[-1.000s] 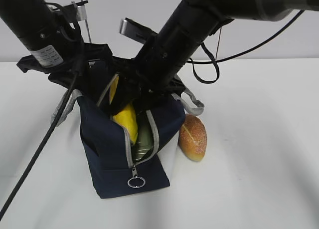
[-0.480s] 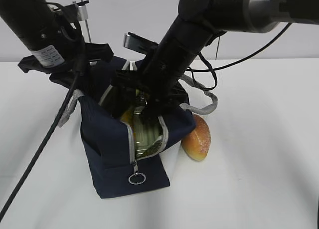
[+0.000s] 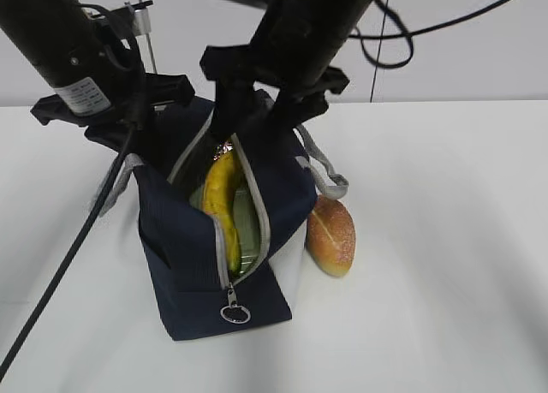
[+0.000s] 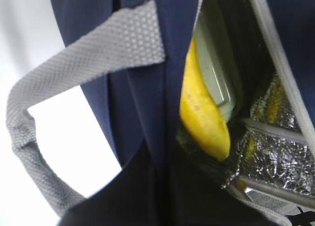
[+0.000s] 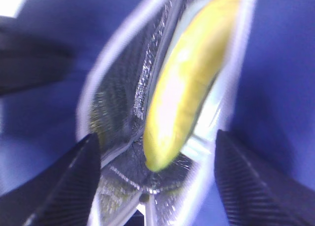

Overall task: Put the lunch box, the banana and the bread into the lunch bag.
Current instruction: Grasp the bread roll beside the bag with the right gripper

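While the lunch bag (image 3: pixel 214 239) stands on the white tabletop (image 3: pixel 428 282) with its zipper undone and its mouth gaping, I see the banana (image 3: pixel 221 206) lying inside it, resting along the pale green lid of the lunch box (image 3: pixel 247 230), which sits deeper in the bag against the silvery lining (image 4: pixel 275 157). My right gripper (image 3: pixel 257 119) hangs just above the bag's mouth, its jaws spread wide with nothing between them; from the right wrist camera the two dark fingers (image 5: pixel 69 186) frame the banana (image 5: pixel 184 88) below, apart from it, though that view is blurred. My left arm is at the far rim of the bag on the left, and the left wrist camera looks down past a grey webbing handle (image 4: pixel 74 83) at the banana (image 4: pixel 202 113) and the lunch box lid (image 4: pixel 214 73), and its jaws are shut, though they do not show clearly. The bread (image 3: pixel 330 235) lies outside on the tabletop, touching or just beside the bag's right wall. The metal ring pull (image 3: pixel 235 312) hangs at the near end of the zipper.
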You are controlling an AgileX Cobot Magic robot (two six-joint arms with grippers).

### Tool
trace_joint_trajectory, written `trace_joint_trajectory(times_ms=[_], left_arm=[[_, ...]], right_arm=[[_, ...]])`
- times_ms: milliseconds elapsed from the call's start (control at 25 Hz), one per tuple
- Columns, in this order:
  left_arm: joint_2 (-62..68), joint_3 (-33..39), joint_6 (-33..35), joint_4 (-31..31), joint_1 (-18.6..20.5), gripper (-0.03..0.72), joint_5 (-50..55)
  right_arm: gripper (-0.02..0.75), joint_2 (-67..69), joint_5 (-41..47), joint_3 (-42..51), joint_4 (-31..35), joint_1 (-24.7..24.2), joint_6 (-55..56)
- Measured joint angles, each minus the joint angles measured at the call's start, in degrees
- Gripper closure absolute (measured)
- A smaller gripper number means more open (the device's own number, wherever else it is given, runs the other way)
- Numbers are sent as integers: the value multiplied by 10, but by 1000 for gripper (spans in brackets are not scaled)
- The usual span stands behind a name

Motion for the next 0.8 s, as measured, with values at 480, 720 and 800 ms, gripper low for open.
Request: trace_joint_trajectory(times_ms=[480, 720, 800], left_arm=[[0, 0, 0, 0, 0, 691, 0], [0, 0, 0, 0, 0, 691, 0], [0, 0, 0, 0, 0, 691, 0]], right_arm=[[222, -203, -33, 149, -217, 0, 72], [222, -284, -118, 328, -256, 0, 90], [222, -288, -135, 373, -256, 0, 96]])
